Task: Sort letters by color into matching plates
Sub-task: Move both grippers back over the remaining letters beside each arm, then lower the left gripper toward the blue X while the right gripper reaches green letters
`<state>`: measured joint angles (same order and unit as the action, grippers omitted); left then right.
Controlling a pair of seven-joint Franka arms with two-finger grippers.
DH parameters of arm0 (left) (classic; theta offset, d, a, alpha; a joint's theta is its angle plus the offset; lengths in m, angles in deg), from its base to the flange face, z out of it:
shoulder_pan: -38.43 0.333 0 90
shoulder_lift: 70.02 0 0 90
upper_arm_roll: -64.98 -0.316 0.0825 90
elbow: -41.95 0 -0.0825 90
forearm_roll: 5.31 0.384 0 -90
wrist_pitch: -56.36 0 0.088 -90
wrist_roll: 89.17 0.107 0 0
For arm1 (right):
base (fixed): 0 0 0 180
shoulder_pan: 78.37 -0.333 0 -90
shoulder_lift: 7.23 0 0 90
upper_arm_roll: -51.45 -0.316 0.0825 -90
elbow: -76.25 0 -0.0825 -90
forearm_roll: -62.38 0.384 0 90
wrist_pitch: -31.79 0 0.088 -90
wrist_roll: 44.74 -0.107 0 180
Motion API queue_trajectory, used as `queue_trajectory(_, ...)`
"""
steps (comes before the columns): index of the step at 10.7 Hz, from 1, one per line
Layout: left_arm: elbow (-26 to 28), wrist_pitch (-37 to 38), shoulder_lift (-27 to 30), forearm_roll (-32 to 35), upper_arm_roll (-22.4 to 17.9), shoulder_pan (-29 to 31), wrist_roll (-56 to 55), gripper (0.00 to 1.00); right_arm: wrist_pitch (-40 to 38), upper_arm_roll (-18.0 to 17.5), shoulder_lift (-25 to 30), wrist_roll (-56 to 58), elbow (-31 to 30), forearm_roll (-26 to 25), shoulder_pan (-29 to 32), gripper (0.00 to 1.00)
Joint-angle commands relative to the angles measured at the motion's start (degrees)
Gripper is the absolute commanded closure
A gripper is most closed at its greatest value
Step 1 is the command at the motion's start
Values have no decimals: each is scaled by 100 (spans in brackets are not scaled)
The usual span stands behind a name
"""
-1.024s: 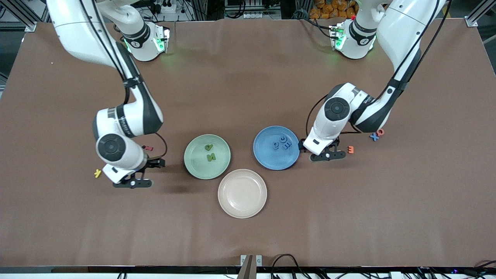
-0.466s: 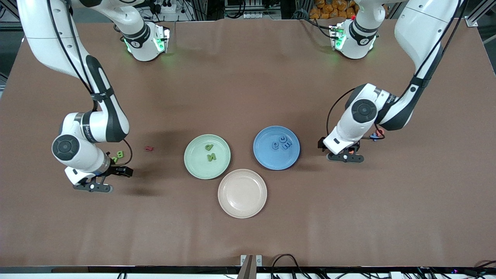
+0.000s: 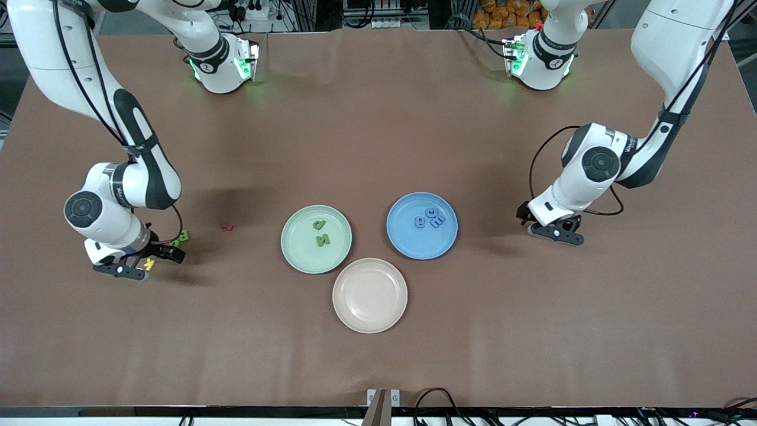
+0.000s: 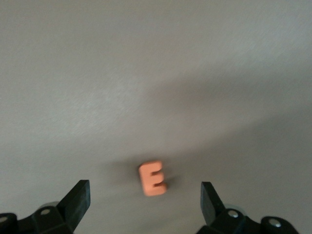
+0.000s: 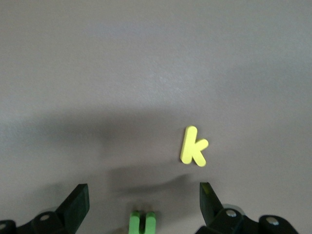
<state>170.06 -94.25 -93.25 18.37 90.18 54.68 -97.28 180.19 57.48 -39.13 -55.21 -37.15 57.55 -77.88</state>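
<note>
Only our left wrist view shows the orange E (image 4: 152,179) under the wide-open, empty left gripper (image 4: 145,204). The right gripper (image 5: 144,207), open and empty too, hangs over a yellow k (image 5: 193,146); a green letter (image 5: 143,223) is cut off. Both are well apart from the beige plate (image 3: 349,310).

On the brown worktop (image 3: 378,148), the pale green plate (image 3: 301,253) sits beside the blue plate (image 3: 414,245), the green one toward the right arm's end. The pinkish-beige plate (image 3: 369,296) lies between them, nearer the front camera. Two green letters (image 3: 322,239) lie in the green plate and three blue letters (image 3: 420,222) in the blue.

Toward the right arm's end lies a dark red letter (image 3: 226,226), then two green letters (image 3: 184,236), with the yellow letter k (image 3: 149,264) nearer the camera. The right tool (image 3: 139,266) hangs over the k, and the left tool (image 3: 556,232) over an orange letter E (image 4: 152,178), well apart from the blue plate.
</note>
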Motion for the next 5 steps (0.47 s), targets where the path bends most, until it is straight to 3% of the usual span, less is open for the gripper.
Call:
queue_trajectory(1, 328, -73, 204, 155, 47, 195, 477, 0, 48, -103, 289, -34, -324, -36, 135, 0)
queue_trajectory(5, 521, -82, 239, 839, 65, 484, 478, 0, 48, -120, 272, -104, -517, 25, 329, 0)
